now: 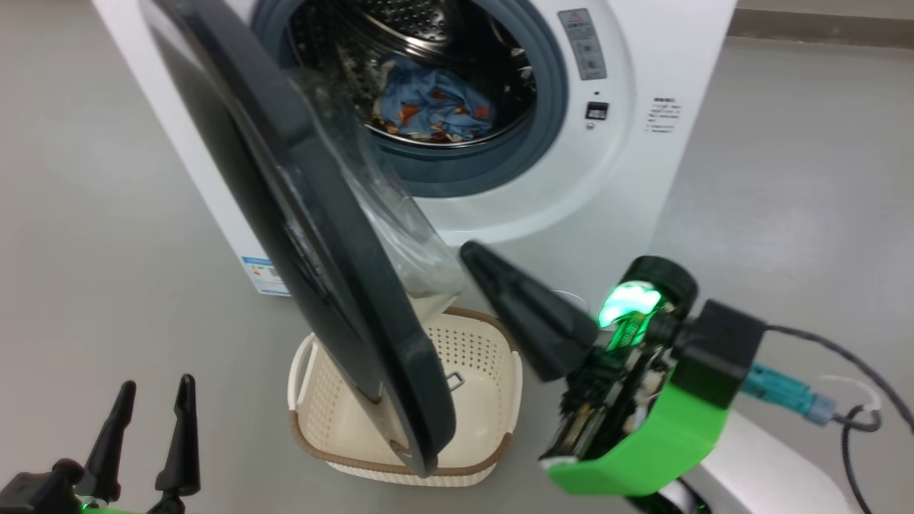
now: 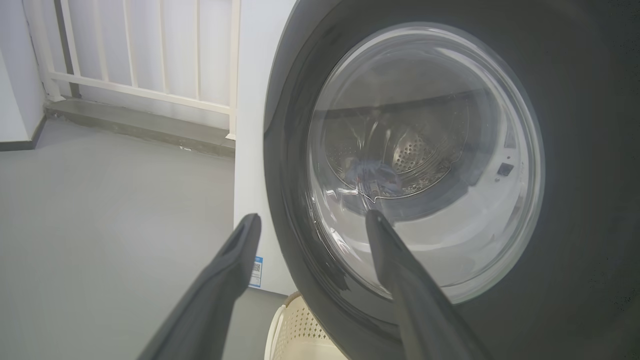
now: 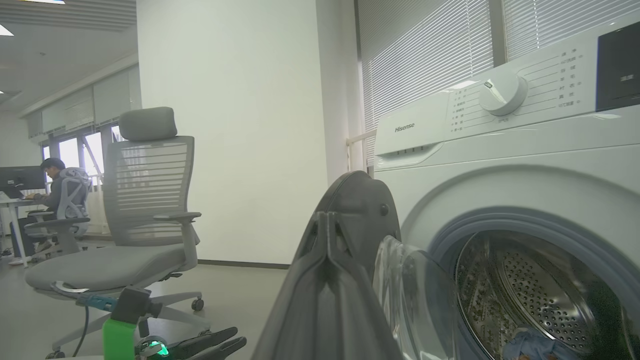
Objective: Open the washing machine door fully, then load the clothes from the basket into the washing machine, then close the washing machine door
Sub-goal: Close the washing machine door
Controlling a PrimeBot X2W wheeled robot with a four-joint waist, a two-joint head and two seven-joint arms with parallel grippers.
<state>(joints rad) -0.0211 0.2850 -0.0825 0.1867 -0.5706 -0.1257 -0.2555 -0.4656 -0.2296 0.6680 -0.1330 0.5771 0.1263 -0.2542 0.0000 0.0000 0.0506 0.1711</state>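
The washing machine (image 1: 643,143) stands with its black washing machine door (image 1: 285,178) swung out about halfway, the clear glass bowl (image 1: 385,214) facing the drum. Blue clothes with orange prints (image 1: 432,107) lie inside the steel drum. Below the door sits the cream basket (image 1: 478,357), and what I see of its inside is bare. My right gripper (image 1: 469,250) is shut on nothing, its tip close beside the glass bowl's lower edge. My left gripper (image 1: 158,383) stands open at the lower left, outside the door. In the left wrist view its fingers (image 2: 235,260) straddle the door's left rim.
Grey floor surrounds the machine. The right wrist view shows the control panel with its dial (image 3: 502,92), a grey office chair (image 3: 145,200) and a person seated at a desk (image 3: 50,185) far off. A white railing (image 2: 150,55) runs behind the machine's left side.
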